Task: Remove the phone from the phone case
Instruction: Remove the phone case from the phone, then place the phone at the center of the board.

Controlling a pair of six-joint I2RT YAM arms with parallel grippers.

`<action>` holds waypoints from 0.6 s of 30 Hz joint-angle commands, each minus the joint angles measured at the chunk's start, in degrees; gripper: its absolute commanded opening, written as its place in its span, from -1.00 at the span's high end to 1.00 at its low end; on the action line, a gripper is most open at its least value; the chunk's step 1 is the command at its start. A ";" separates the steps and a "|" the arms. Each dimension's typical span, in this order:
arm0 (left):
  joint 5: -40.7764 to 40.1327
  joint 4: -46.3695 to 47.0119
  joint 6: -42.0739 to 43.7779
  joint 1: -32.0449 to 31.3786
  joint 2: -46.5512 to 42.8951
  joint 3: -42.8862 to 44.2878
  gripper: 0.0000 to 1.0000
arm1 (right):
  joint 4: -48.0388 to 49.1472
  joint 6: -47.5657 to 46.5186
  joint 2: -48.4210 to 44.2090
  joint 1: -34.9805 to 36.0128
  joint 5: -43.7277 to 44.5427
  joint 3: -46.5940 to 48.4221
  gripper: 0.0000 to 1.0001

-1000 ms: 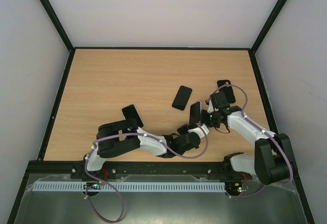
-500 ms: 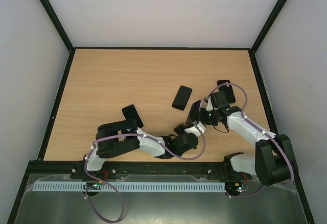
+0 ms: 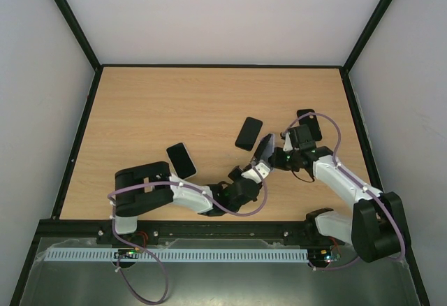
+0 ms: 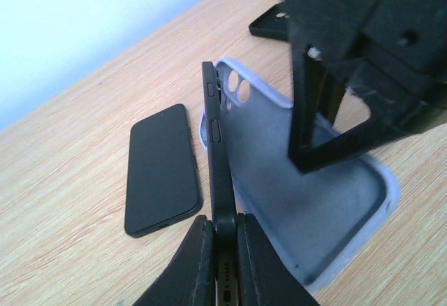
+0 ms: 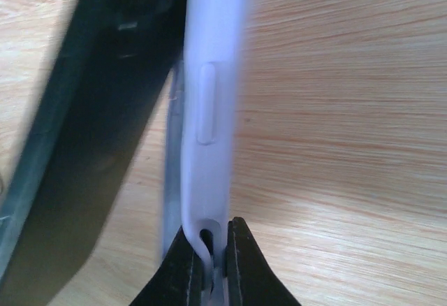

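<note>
Phone (image 4: 215, 159) on edge gripped by left fingers (image 4: 190, 260), lilac case (image 4: 293, 194) pinched by right fingers (image 5: 243, 260), toward surface's (image 3: 174, 103) right edge

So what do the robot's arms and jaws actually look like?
The left arm and right arm are alike: chunky black joint housings joined by white shells, with a purple cable looping along each. The jaws are plain black, narrow and tapered.
</note>
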 commanded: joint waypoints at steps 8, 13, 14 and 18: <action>-4.09 -1.32 -4.07 0.48 -10.93 -4.45 0.95 | -0.02 -0.90 -4.70 -0.73 9.31 1.04 0.96; -5.98 -6.24 -0.76 1.01 -15.43 -5.14 0.95 | -1.43 -3.16 -6.63 -0.94 14.54 5.42 0.96; -6.16 -7.77 0.86 1.44 -16.04 -5.20 0.95 | -1.04 -4.31 -6.84 -1.07 15.32 6.09 0.96; -7.88 -12.61 6.79 2.50 -18.22 -5.35 0.95 | 2.34 -7.76 -7.88 -3.02 12.01 6.69 0.96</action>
